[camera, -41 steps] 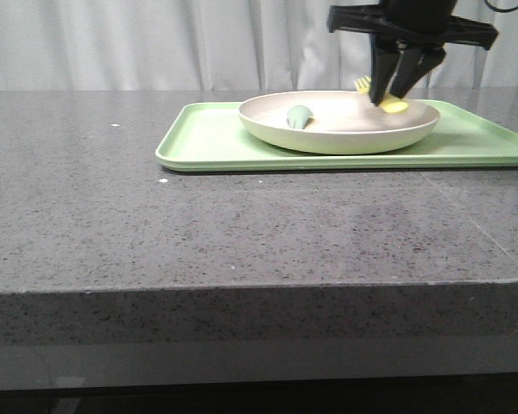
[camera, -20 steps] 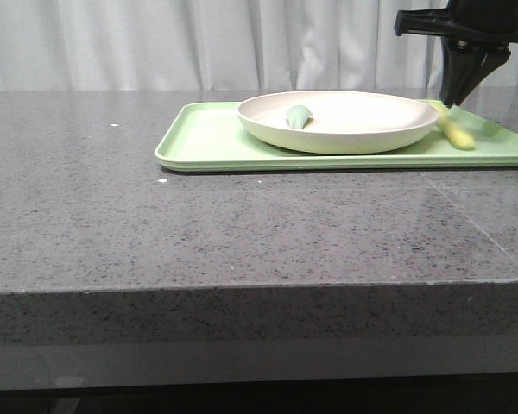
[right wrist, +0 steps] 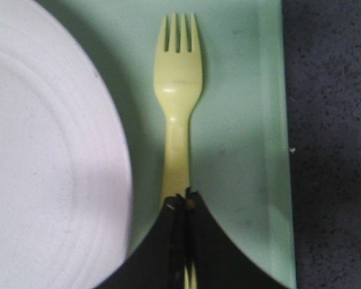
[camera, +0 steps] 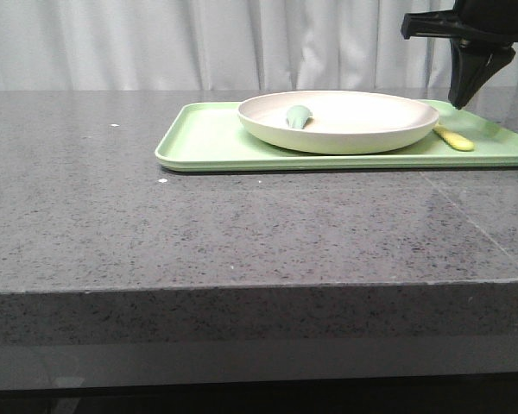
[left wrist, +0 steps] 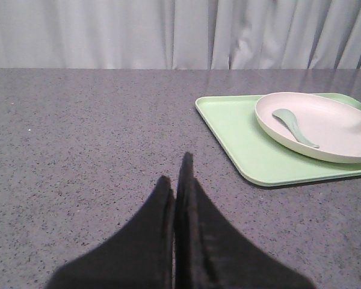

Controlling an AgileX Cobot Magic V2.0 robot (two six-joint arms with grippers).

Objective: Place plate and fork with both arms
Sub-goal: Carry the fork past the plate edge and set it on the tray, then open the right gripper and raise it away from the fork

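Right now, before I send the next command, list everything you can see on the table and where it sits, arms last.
Tray: one, light green, flat and rectangular, on the grey stone table, toward the far right.
Plate: one, cream-white, round, on the tray.
Spoon-like utensil: one, pale teal-green, lying inside the plate on its left part.
Fork: one, pale yellow, flat on the tray beside the plate's right rim, not on the plate.
Curtain: white, behind the table.
Left gripper: black, fingers together, empty, over bare table left of the tray.
Right gripper: black, fingers together, above the fork's handle end; the front view shows it clear of the fork.
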